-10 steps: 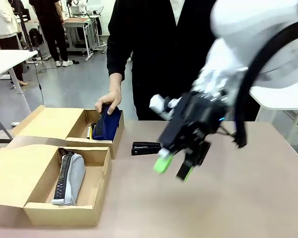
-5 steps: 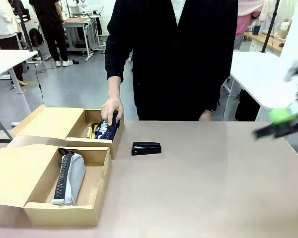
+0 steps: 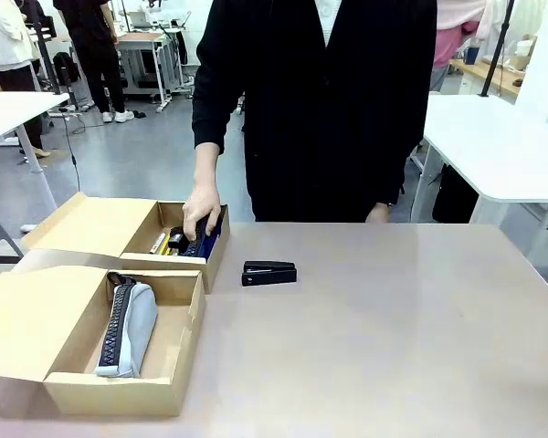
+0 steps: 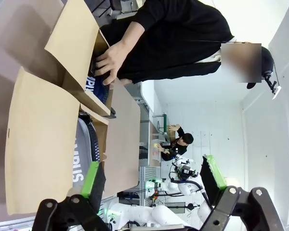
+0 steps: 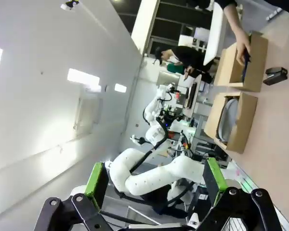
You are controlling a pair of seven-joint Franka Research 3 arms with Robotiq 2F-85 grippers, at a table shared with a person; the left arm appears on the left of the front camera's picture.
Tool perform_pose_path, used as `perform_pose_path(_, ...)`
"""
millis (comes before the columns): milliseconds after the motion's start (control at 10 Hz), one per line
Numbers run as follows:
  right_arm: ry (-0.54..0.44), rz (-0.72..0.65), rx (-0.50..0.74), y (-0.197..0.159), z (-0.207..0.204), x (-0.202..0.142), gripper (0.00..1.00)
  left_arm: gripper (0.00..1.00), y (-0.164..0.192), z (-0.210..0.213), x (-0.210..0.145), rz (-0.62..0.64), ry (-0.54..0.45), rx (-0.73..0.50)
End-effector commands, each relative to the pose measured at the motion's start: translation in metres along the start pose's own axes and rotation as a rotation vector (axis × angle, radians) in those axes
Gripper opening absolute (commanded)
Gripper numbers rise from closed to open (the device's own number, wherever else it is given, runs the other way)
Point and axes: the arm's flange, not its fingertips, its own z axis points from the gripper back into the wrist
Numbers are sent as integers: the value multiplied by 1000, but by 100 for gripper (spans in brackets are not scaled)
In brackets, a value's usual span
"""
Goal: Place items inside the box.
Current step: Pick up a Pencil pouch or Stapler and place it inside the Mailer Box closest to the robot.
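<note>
— Tools first: how do they stand?
— Left tool [image 4: 152, 180] and right tool [image 5: 155, 180] both have their jaws wide apart and empty, well away from the far box [image 3: 91, 226].
— What is left to pack?
— Judging by the desk [image 3: 393, 347], the black stapler [image 3: 269, 272], lying flat just right of the far box. A good pick would come straight down, close across its narrow sides, then lift it over the box wall.
— Anything in the way?
— The person's hand [image 3: 204, 208] is inside the far box, pressing on the navy zip pencil case [image 4: 94, 86]; better to wait for it. The near box [image 3: 110, 397], just in front of the far box, holds a grey zip pencil case [image 3: 128, 328].
</note>
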Motion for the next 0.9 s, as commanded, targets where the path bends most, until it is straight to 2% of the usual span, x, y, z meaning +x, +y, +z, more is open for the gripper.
perform_pose_path(0,60,119,28,26,-22,-3,100,100,-1,0,0,-17,-4,-24)
perform_pose_path(800,60,119,28,26,-22,-3,100,100,-1,0,0,-17,-4,-24)
